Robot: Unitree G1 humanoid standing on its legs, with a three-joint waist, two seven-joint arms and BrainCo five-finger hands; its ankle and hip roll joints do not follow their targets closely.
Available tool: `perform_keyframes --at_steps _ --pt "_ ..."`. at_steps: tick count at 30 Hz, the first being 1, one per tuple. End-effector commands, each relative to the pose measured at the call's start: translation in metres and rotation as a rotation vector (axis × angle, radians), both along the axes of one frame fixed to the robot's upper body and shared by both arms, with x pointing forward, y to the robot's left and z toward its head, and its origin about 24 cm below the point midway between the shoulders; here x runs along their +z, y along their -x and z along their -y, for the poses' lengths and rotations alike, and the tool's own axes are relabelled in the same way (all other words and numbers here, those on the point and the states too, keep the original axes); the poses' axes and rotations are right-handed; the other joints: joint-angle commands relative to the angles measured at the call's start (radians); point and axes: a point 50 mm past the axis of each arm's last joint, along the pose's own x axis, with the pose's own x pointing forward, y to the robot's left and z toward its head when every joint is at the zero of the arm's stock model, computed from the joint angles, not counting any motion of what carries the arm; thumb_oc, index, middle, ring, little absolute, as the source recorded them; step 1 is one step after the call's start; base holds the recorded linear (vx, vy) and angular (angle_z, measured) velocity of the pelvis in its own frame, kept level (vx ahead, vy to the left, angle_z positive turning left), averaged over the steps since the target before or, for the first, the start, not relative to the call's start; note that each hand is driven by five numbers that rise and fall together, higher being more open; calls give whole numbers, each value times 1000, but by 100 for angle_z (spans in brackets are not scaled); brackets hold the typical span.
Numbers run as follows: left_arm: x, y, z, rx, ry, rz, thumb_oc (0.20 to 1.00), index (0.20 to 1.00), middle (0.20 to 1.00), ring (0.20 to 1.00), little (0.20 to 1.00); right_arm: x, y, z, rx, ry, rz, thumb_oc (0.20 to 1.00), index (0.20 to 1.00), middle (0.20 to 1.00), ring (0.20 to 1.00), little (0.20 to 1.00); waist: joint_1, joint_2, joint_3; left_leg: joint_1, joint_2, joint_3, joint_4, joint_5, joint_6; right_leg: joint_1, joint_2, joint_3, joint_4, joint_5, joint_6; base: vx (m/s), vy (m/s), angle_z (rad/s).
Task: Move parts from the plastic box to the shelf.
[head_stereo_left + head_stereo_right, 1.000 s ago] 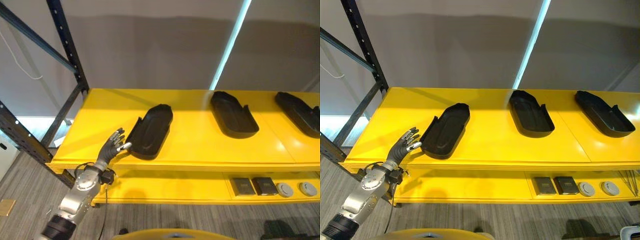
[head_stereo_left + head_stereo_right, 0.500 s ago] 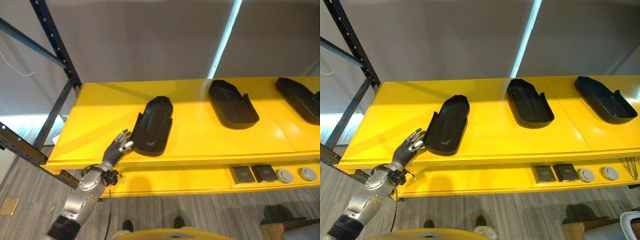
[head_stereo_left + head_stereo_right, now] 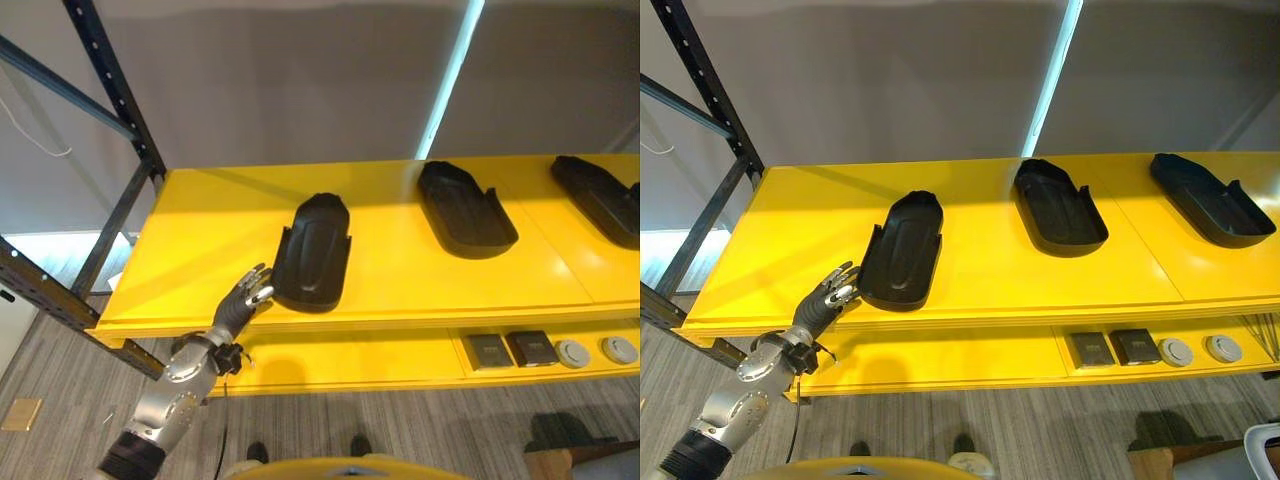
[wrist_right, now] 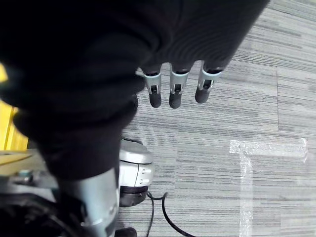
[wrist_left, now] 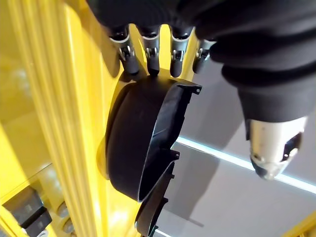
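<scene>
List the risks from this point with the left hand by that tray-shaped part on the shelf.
1. The black part lies with its near end close to the front edge of the yellow shelf; a pull or snag from the left hand as it leaves might tip it off.
2. The open fingers sit right at the part's near end, so a further push may skew it toward the second black part.
</scene>
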Motion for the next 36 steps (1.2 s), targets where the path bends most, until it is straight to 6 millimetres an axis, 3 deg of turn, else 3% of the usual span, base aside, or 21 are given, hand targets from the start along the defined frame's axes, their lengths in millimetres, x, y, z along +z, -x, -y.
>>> perform_keyframes --at_steps 1,2,3,4,5,6,7,8,14,19,21,22,25,31,36 --pt "28 -15 20 -117 78 115 1000 1000 1000 1000 1000 2 -20 2 -11 9 27 1000 1000 1000 1000 1000 -2 23 23 46 -5 30 1 -37 19 21 -5 -15 4 -1 27 0 0 0" --pt "30 -14 22 -135 108 117 1000 1000 1000 1000 1000 2 -20 2 -9 10 26 1000 1000 1000 1000 1000 0 23 19 47 -4 31 1 -38 19 23 -6 -17 4 -1 28 -20 16 5" --pt "31 -14 25 -176 130 126 881 881 881 881 881 1 -19 1 -4 10 27 1000 1000 1000 1000 1000 0 22 17 49 -4 33 1 -38 19 25 -6 -17 4 0 28 -27 24 4" --pt "34 -13 27 -210 138 142 583 583 583 583 583 2 -20 3 2 12 27 1000 1000 1000 1000 1000 0 23 15 51 -4 32 1 -38 20 25 -6 -16 4 1 28 -31 29 3" --pt "39 -13 28 -245 148 177 573 573 573 573 573 2 -21 4 11 14 28 1000 1000 1000 1000 1000 0 24 13 52 -4 32 1 -38 20 26 -6 -15 4 2 28 -32 34 0" --pt "43 -12 30 -283 151 206 636 636 636 636 636 3 -22 5 18 16 28 1000 1000 1000 1000 1000 0 25 11 53 -4 32 1 -37 20 27 -6 -14 4 2 28 -34 43 0" --pt "48 -11 30 -312 141 244 536 536 536 536 536 3 -23 7 28 18 28 1000 1000 1000 1000 1000 1 26 9 53 -3 32 1 -36 20 28 -6 -13 4 3 28 -32 43 0" --pt "51 -10 30 -329 130 268 209 209 209 209 209 3 -24 8 35 20 28 1000 1000 1000 1000 1000 2 27 8 53 -3 32 1 -36 20 29 -6 -13 4 3 28 -34 49 -1" --pt "73 -8 28 -426 111 407 200 200 200 200 200 5 -30 11 98 31 26 1000 1000 1000 1000 1000 14 30 -1 57 -6 19 1 -37 23 38 -12 -16 4 4 31 -28 44 0" --pt "73 1 31 -509 154 407 200 200 200 200 200 6 -36 10 117 34 23 1000 1000 1000 1000 1000 34 26 -5 56 -9 6 1 -42 25 43 -18 -29 4 3 33 -31 20 11" --pt "66 14 44 -684 226 349 200 200 200 200 200 7 -41 9 115 31 25 1000 1000 1000 1000 1000 41 24 -7 54 -12 2 1 -42 26 43 -22 -35 4 7 36 -30 14 10" --pt "59 26 64 -872 278 257 200 200 200 200 200 7 -45 8 132 33 32 1000 1000 1000 1000 1000 30 24 -6 54 -12 8 1 -45 29 39 -23 -29 4 10 40 -4 0 3" --pt "53 35 79 -993 273 194 200 200 200 200 200 7 -46 8 127 32 33 1000 1000 1000 1000 1000 13 23 -5 54 -10 16 1 -46 30 32 -22 -18 4 12 44 16 -5 0" --pt "44 43 100 -1076 285 103 200 200 200 200 200 7 -43 8 101 28 28 1000 1000 1000 1000 1000 -25 22 5 51 -7 34 1 -49 30 14 -17 11 4 15 49 42 -14 -5" --pt "35 41 106 -1025 244 73 200 200 200 200 200 6 -39 8 95 28 31 1000 1000 1000 1000 1000 -48 20 25 37 -5 46 1 -48 30 -8 -15 31 4 21 49 23 -31 -12"
